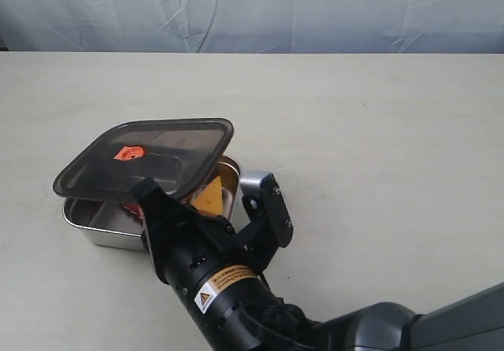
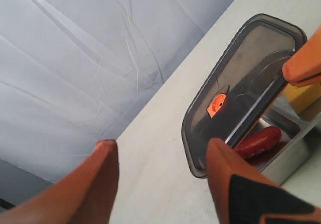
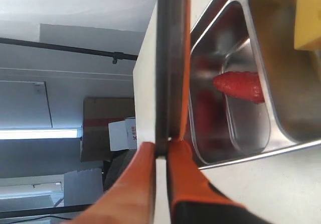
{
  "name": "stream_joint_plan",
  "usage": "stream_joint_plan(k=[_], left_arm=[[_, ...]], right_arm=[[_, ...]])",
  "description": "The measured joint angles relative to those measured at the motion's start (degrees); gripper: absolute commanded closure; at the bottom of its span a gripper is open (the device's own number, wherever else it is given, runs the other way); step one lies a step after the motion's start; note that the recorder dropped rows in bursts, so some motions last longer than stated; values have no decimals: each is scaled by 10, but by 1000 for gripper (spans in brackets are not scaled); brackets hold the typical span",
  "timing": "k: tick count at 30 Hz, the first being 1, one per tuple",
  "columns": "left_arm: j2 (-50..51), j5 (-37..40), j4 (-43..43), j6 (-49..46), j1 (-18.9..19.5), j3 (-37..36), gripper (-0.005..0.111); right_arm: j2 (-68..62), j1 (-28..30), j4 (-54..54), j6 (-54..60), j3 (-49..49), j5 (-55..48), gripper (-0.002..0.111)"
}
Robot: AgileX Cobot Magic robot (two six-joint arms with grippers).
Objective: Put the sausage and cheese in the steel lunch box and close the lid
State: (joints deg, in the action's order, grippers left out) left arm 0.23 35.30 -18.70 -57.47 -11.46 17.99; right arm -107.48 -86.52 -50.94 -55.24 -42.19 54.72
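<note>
One shiny rectangular steel lunch box (image 1: 87, 227) at the near left, with two compartments (image 3: 241, 133) inside. One dark smoky see-through plastic lid (image 1: 157, 150), carrying one small orange valve (image 1: 128, 153). One small smooth red toy sausage (image 3: 241, 86). One yellow wedge of toy cheese (image 1: 209, 199).

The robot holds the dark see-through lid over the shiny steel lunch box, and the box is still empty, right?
Not empty. The right wrist view shows the small red toy sausage and the yellow cheese wedge already inside the shiny steel lunch box, in separate compartments. The right gripper does hold the dark see-through lid over it.
</note>
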Motion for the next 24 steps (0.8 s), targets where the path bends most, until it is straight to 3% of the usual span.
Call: stream_joint_plan(k=[10,24], left_arm=[[0,0,0,0,0,0,56],[0,0,0,0,0,0,56]], right_arm=[[0,0,-18,9,0,-66,109],[0,0,-11,10,25,-61,109]])
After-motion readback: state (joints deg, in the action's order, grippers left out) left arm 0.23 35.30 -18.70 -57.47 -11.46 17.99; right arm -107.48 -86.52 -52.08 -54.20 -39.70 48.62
